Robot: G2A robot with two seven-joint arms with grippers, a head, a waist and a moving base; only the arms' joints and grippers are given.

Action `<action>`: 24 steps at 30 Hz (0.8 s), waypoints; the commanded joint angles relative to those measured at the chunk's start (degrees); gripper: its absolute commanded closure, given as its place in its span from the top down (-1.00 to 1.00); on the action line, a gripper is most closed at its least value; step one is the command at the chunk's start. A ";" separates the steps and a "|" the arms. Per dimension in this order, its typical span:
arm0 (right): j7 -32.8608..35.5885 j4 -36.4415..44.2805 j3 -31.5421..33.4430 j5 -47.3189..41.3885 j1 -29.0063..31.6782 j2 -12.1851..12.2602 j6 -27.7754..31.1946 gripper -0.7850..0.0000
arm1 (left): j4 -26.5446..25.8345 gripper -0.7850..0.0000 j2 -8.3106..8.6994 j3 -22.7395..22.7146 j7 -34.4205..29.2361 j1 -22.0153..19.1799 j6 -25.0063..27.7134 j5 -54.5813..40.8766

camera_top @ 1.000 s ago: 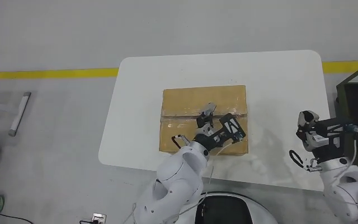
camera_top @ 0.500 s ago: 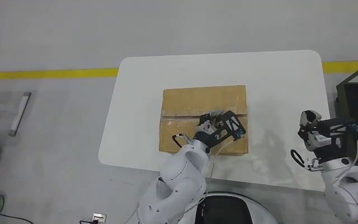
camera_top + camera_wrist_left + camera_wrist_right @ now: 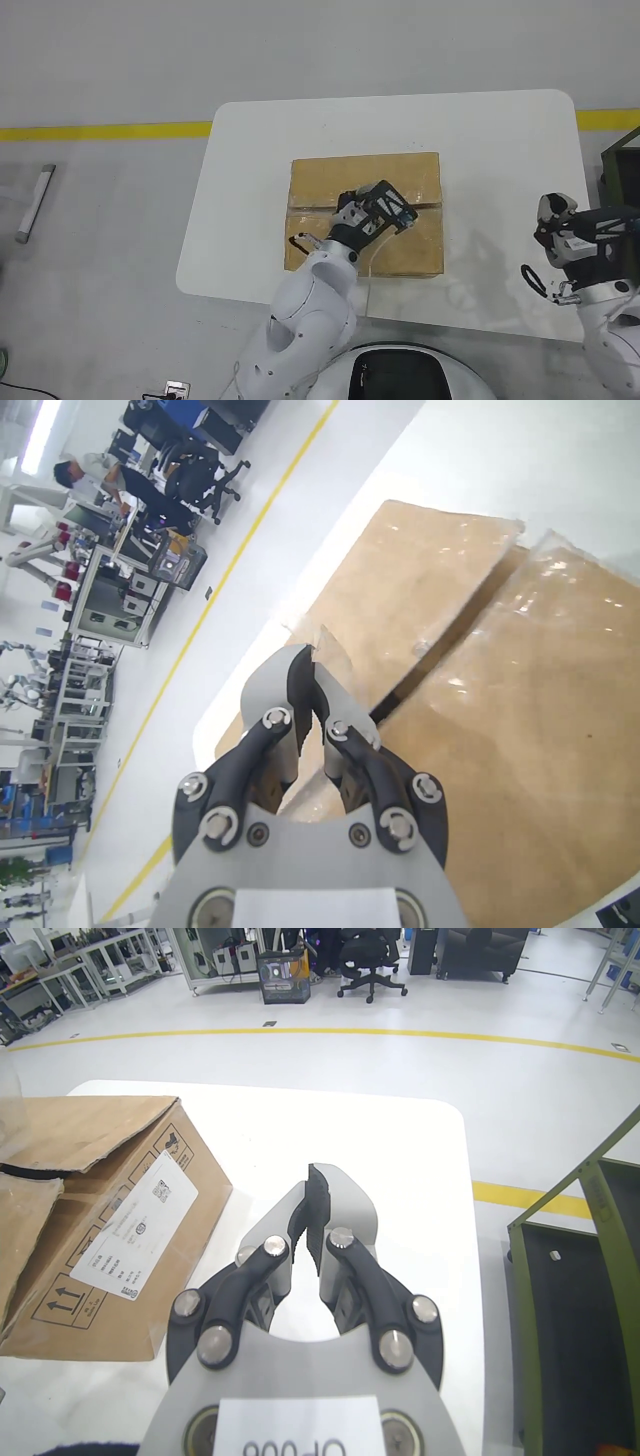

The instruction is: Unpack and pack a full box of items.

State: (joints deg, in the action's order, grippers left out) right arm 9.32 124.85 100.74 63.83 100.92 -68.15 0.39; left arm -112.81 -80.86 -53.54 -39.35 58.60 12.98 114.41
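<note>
1. White worktop (image 3: 500, 150) carries one cardboard box (image 3: 330, 175) near its middle. Both top flaps lie down with a dark seam (image 3: 450, 625) between them, so unpacking proper has not begun.
2. Over the box, at the seam, sits the left hand (image 3: 306, 660). Its fingers are pressed together on what looks like a loose strip of clear tape (image 3: 324, 640) rising from the lid (the film is thin and glossy, so this is a judgement, not a plain sighting).
3. Well to the side of the box, the right hand (image 3: 311, 1193) hangs above bare worktop, its fingers narrowed until they touch and holding nothing.
4. The step in hand, as I read it, is peeling the tape away so the flaps can open.
5. To do it well, pull low and along the seam, not straight up. A steep pull would likely lift the box or snap the film short.
6. Grip firmly, because glossy film slips easily between rubber pads.
7. The idle right hand could press on the lid to steady the box. It should avoid the creased flap corner (image 3: 125, 1148) on its side, which already stands a little proud and would probably buckle.
8. Once the tape is free, drop it clear of the flaps before opening them.
</note>
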 commanded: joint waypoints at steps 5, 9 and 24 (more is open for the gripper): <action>1.46 1.14 -0.51 -0.27 -1.20 -0.07 0.60 -1.00 | -2.17 -1.00 0.56 -10.78 -2.12 0.67 -4.13 0.18; 2.56 1.83 -0.96 -0.25 -2.21 -0.10 0.91 -1.00 | -2.74 -1.00 1.05 -18.70 -3.38 1.67 -5.56 -0.41; 6.32 1.69 -3.43 0.84 -5.67 -0.19 1.94 -1.00 | 4.16 -1.00 2.19 -33.29 -2.99 4.65 -8.59 3.01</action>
State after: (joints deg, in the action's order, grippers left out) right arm 15.53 126.61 97.46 64.69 95.45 -68.33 2.33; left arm -109.29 -78.69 -86.75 -42.48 63.15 4.62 116.83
